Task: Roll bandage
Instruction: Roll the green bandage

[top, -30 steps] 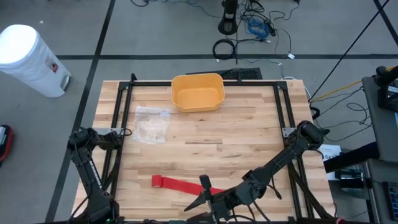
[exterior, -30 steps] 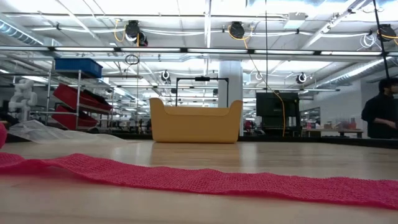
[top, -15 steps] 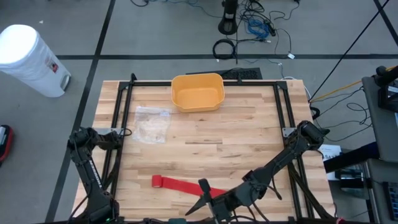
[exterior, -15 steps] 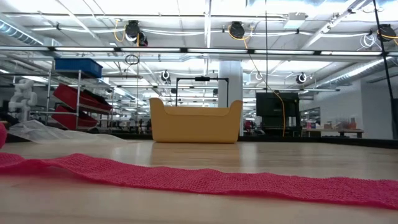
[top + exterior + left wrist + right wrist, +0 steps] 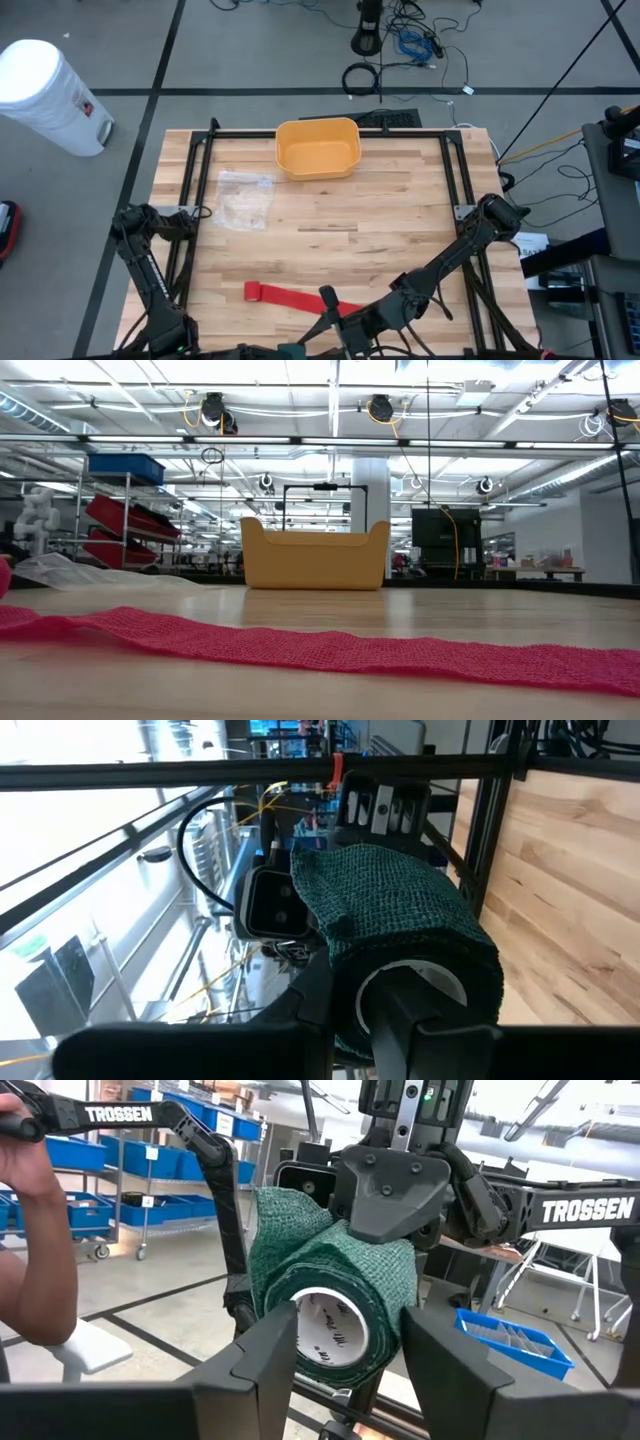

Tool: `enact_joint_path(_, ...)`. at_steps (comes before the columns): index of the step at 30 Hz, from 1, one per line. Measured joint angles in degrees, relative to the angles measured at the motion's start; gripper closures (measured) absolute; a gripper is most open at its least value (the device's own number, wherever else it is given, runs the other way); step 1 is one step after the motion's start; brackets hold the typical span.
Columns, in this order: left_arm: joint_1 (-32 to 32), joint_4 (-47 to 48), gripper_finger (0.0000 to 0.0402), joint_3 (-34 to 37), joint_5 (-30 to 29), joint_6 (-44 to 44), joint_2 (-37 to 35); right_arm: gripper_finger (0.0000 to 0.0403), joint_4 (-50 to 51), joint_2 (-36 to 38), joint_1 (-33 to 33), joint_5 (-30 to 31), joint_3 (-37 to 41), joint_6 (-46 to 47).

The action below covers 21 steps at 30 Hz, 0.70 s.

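At the table's near edge, the left gripper (image 5: 400, 1170) pinches a green bandage roll (image 5: 330, 1300); the right gripper (image 5: 340, 1370) stands wide around it.

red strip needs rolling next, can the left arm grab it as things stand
Probably not yet. The left gripper is closed on the green roll, with the right gripper at the same roll. The red strip itself lies flat and uncovered, so nothing else blocks it.
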<state>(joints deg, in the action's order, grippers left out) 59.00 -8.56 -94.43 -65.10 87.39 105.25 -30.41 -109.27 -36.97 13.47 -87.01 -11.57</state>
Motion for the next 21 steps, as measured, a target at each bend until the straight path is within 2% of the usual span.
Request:
enact_joint_path(8, -0.18, -0.04, 0.0359, 0.00, -0.09, -0.07, 0.00, 0.0256, -1.07, 0.00, 0.27, 0.60, 0.01, -0.08)
enact_joint_path(13, -0.33, 0.14, 0.0359, 0.00, -0.74, -2.98, 0.00, 0.0265, -1.37, 0.00, 0.21, 5.61, 0.01, -2.21)
enact_joint_path(21, -0.50, 0.11, 0.0359, 0.00, -0.96, -2.99, 0.00, 0.0296, -1.18, 0.00, 0.08, 5.71, 0.01, -2.76)
